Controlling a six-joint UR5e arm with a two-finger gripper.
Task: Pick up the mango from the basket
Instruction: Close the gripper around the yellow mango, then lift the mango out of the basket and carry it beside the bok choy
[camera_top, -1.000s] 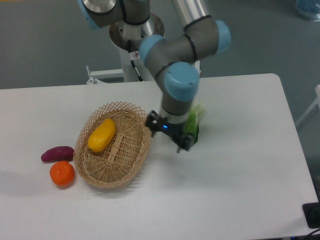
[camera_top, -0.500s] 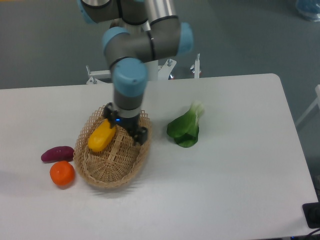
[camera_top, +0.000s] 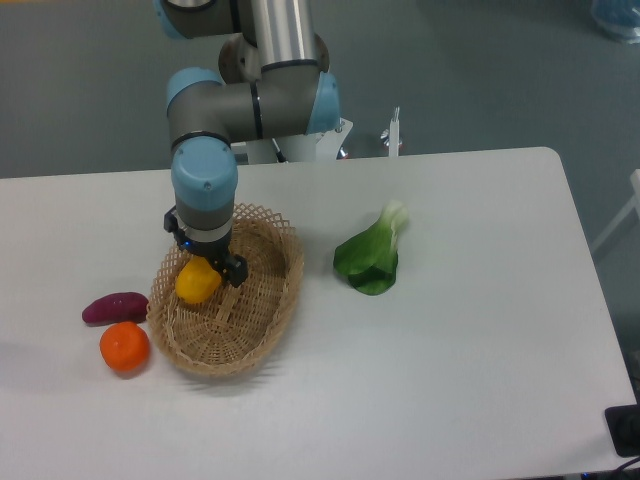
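Setting presenting as robotics lab or test cell. Industrial arm (camera_top: 250, 90) standing on pedestal base at upper centre of frame. Plain white table (camera_top: 480, 350) occupying lower frame, carrying staged produce. Grey bare floor (camera_top: 480, 70) showing across upper frame. No domestic furnishings showing.

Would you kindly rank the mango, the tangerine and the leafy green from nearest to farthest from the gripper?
Gripper:
1. Mango: directly beneath it, in the basket.
2. Tangerine: outside the basket's left end, toward the camera.
3. Leafy green: well off to the image right.
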